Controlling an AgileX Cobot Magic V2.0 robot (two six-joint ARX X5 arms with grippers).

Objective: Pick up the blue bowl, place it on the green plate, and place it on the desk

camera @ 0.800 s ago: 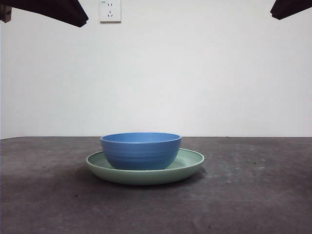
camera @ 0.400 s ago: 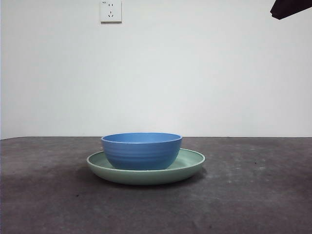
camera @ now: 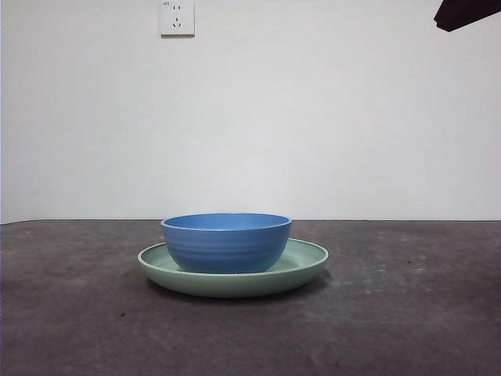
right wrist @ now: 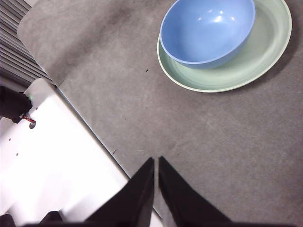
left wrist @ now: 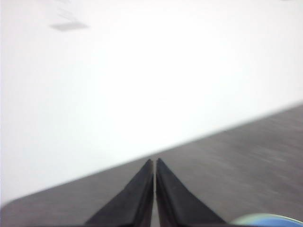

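The blue bowl (camera: 226,241) stands upright inside the green plate (camera: 305,262), which rests on the dark grey desk (camera: 407,313) at the middle. Both also show in the right wrist view: the bowl (right wrist: 206,30) sits toward one side of the plate (right wrist: 255,61). My right gripper (right wrist: 155,161) is shut and empty, high above the desk and well away from the plate. My left gripper (left wrist: 155,163) is shut and empty, raised and facing the white wall. A sliver of the plate's rim (left wrist: 265,219) shows at that view's edge. In the front view only a black tip (camera: 463,12) shows at the top right corner.
A white wall with a socket (camera: 177,17) stands behind the desk. In the right wrist view a white robot base (right wrist: 57,161) and the desk's edge lie near the gripper.
The dark arm at the front view's top left corner has withdrawn out of view. The bowl and plate have not moved.
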